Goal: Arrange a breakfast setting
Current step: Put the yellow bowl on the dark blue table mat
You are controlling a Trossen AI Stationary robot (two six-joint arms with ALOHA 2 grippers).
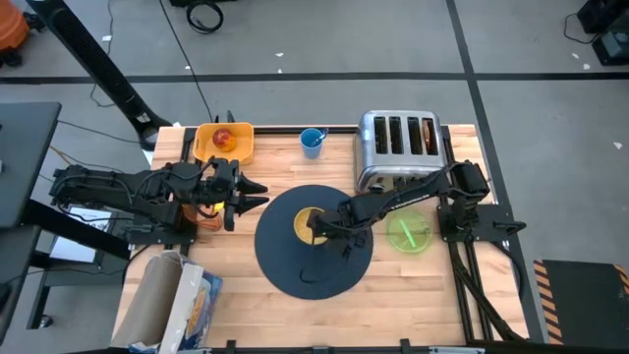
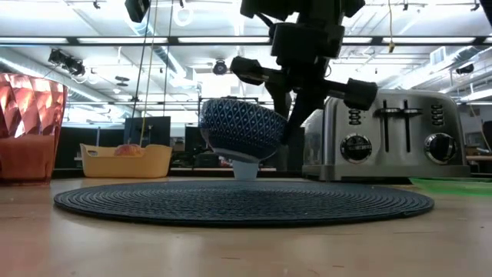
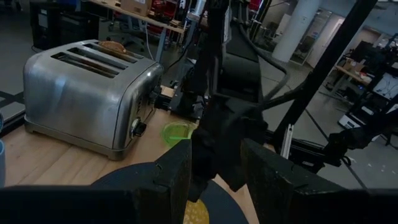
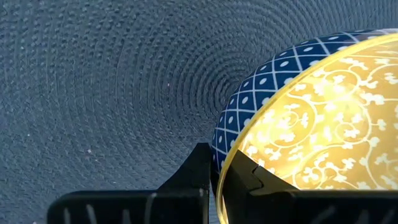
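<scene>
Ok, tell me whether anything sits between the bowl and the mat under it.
Nothing visible does. The right gripper holds the bowl by its rim, tilted and lifted above the mat; the low view shows only open air beneath it. The left gripper waits off the mat's edge.

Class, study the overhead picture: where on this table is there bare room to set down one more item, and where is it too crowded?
Free: the mat's near half, and bare wood between the mat and the green plate along the near edge. Crowded: the mat's middle, where the right gripper holds the bowl just above it, the back edge with tray, blue cup and toaster, and the left gripper's side.
</scene>
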